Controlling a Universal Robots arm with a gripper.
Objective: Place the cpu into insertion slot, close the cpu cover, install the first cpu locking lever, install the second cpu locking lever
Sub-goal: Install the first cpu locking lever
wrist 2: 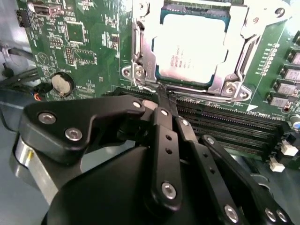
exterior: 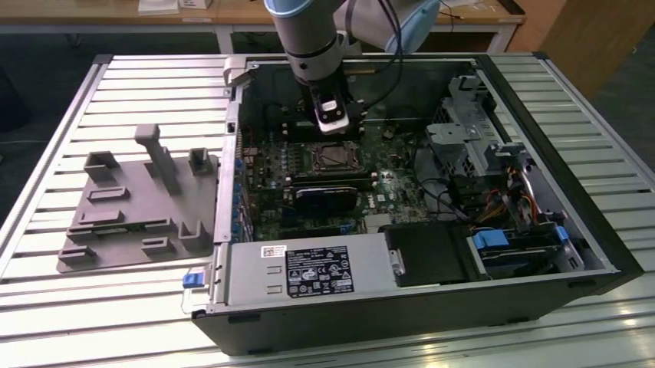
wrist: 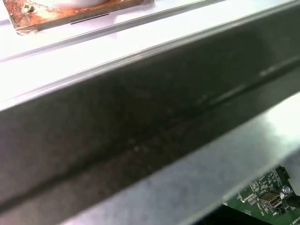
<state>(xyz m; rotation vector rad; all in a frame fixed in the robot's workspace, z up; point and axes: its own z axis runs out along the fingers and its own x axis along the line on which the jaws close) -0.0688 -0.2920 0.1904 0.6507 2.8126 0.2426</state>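
One arm (exterior: pixel 307 38) pointed straight down into the case (exterior: pixel 358 330) — gripper (wrist 2: pixel 163 93) jaws pinched together at the cpu cover's (wrist 2: pixel 143 56) edge, memory slots (wrist 2: pixel 225 122) just beside.

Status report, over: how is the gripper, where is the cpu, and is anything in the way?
Status: gripper shut, tips at the edge of the cpu cover. The cpu seated, cover down over it. Long black slots right beside the tips.

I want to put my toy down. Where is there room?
Bare slats of the silvery metal table lie on the exterior view's left, before and behind the grey plastic fixture. The open black computer case is crowded.
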